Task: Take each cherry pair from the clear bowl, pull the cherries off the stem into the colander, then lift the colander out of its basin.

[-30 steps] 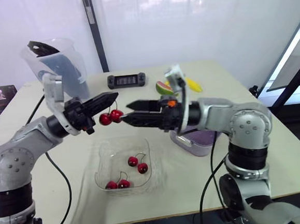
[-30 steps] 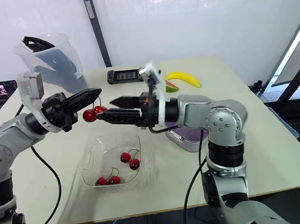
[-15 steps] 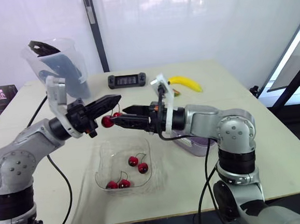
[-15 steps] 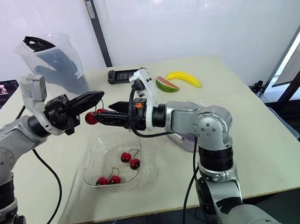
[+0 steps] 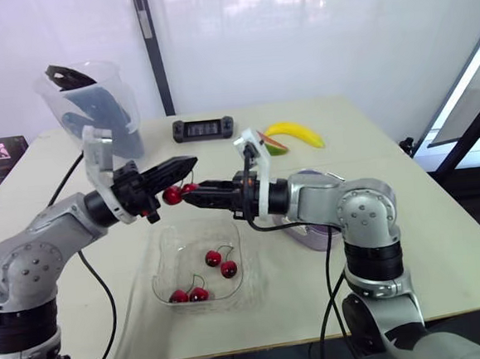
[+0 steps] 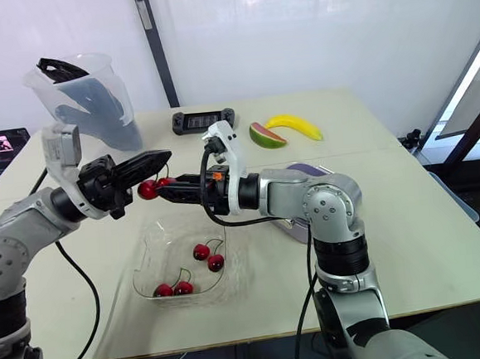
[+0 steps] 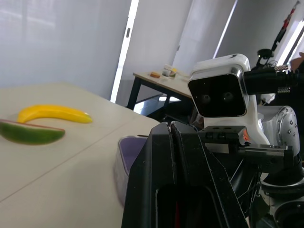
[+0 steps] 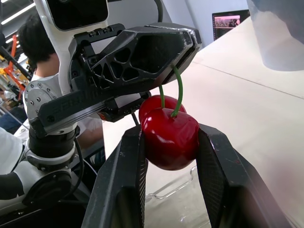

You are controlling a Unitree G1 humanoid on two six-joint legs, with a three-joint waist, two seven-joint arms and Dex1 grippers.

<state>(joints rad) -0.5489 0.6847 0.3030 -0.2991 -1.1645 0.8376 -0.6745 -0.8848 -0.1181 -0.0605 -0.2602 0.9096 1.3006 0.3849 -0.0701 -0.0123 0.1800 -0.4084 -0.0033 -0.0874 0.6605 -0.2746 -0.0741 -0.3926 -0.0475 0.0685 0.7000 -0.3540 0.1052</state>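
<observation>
My left gripper (image 5: 182, 164) is shut on the green stem of a cherry pair (image 5: 173, 195), holding it in the air above the clear bowl (image 5: 159, 246). From the right, my right gripper (image 5: 190, 194) reaches in, and its two fingers (image 8: 127, 185) press both sides of one red cherry (image 8: 170, 137). The second cherry sits just behind it. Two more cherry pairs (image 5: 221, 262) (image 5: 188, 295) lie in the bowl. The purple colander and basin (image 5: 312, 225) stand right of the bowl, partly hidden by my right forearm.
A banana (image 5: 296, 133) and a watermelon slice (image 5: 275, 144) lie at the back of the table, with a black controller (image 5: 203, 129) to their left. A clear pitcher (image 5: 93, 108) stands at the back left. A person (image 8: 29, 40) sits beyond the table.
My right gripper has moved left to the hanging cherry pair and its fingers now sit around one cherry. The left gripper has kept hold of the stem and shifted slightly.
</observation>
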